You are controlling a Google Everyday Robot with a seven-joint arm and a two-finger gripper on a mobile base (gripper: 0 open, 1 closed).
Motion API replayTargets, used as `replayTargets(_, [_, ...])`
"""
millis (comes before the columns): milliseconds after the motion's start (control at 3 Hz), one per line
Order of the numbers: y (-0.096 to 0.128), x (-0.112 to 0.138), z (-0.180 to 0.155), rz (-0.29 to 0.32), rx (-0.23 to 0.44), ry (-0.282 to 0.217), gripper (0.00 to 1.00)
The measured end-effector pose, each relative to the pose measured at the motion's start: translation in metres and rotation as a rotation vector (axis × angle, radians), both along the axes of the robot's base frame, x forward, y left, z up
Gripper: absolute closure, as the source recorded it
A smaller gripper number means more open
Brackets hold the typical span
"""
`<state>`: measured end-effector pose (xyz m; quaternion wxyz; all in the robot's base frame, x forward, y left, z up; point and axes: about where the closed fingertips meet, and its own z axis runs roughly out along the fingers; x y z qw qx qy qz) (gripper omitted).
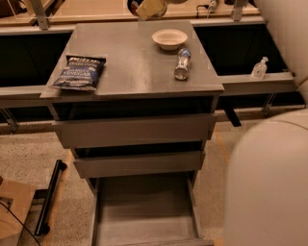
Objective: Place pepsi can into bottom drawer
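- At the top edge of the frame, just left of centre, the gripper hangs over the far rim of the cabinet top. Only its tan lower part shows.
- Pressed against that tan part on its left side is the pepsi can, a dark round shape with a fleck of red, mostly cut off by the frame edge. The gripper is closed on the can and holds it clear of the cabinet top.
- Down at the bottom centre, the bottom drawer is pulled far out towards the viewer, and its flat grey floor lies bare.
- Above it, the middle drawer and the top drawer sit pushed in, with the middle one slightly forward of the top.
- On the cabinet top, a dark blue chip bag lies flat near the left edge.
- Towards the upper right of that surface stands a pale bowl. A clear water bottle lies on its side just below it, apart from the bowl.
- At the right, a small pump bottle stands on a grey ledge beside the cabinet.
- Filling the lower right corner is the bulky white robot arm.
- On the speckled floor at the lower left lie a black bar and a piece of cardboard.
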<state>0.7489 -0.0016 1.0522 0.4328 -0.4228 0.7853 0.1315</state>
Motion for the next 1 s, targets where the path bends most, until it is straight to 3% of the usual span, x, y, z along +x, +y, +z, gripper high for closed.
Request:
replayTargets(333, [-0.001,-0.033,0.018,-0.002,-0.006,0.008,1.0])
replayTargets(667, [-0.001,-0.033,0.018,-0.001,-0.007,0.007,1.0])
replayTargets(1000, [0.016,-0.042,-0.018,0.07,0.004,0.098,1.0])
